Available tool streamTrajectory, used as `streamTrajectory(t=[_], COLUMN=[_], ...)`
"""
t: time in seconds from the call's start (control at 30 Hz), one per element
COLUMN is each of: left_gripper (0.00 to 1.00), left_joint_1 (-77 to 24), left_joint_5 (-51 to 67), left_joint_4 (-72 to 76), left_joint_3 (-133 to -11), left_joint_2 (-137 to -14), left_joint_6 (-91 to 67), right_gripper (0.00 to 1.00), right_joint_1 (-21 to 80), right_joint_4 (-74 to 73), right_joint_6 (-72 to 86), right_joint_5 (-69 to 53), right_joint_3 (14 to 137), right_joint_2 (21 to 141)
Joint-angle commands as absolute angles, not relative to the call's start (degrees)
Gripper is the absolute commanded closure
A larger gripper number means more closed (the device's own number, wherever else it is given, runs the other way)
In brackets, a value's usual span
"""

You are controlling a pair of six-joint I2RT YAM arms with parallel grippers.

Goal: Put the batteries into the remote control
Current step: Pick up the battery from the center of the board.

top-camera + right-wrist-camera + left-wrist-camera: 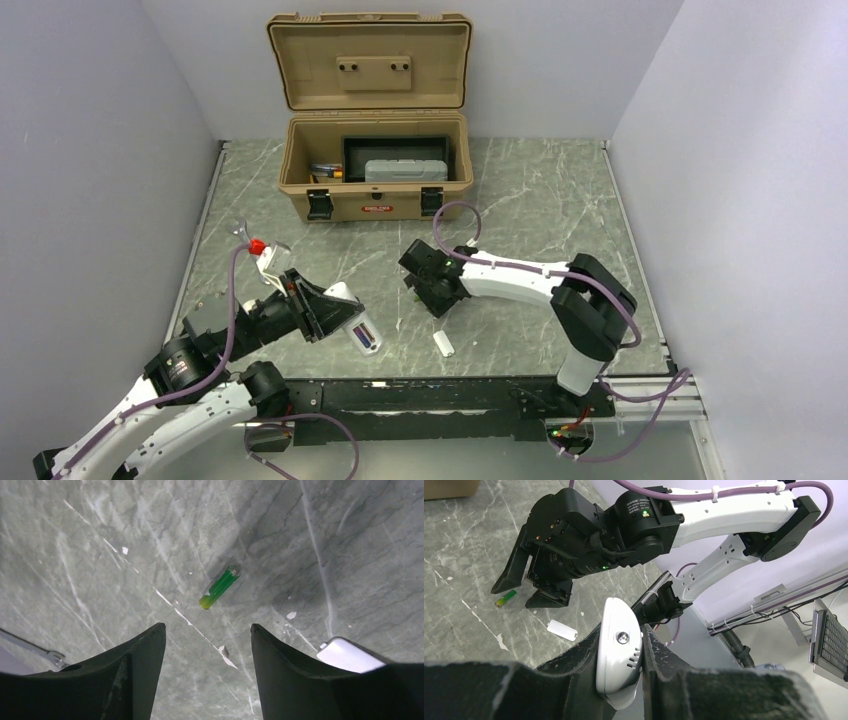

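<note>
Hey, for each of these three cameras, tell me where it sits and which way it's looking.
Top external: above and behind the bases, looking down on the table, toolbox and both arms.
Left wrist: looks past its fingers, clamping the remote control, toward the right gripper.
Right wrist: faces down at the table between its open fingers.
Shared: both wrist views show the green battery.

The table point(100, 540) looks like smooth grey-green stone with white veins and is a little shiny. The remote control point(619, 655) is glossy white plastic. The green battery point(219, 587) has a shiny, foil-like skin. The right gripper point(206, 628) has black, matt, grainy fingers point(135, 670). The far toolbox point(370, 195) is matt tan plastic.
</note>
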State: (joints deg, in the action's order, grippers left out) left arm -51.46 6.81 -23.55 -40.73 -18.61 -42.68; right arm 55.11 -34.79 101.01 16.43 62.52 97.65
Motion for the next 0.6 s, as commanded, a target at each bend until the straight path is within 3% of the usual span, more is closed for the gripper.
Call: streamTrajectory(t=[0.0,0.57], left_gripper=[1.0,1.0], left_joint_1=[-51.33,-51.37], left_joint_5=[7.3,6.55], left_joint_4=[-21.97,-22.87], left_joint_3=[-41.68,-41.1], left_joint_2=[-18.54,-18.14], left_joint_6=[-41.93,-41.75], right_gripper=[0.38,0.47], right_joint_1=[54.09,53.09], right_joint_4=[-38.09,-44.97], right_joint_6=[103.02,100.98], right_joint_5=[16.5,20.3], right_joint_3=[65.57,71.97], right_joint_2=[99.19,105.91])
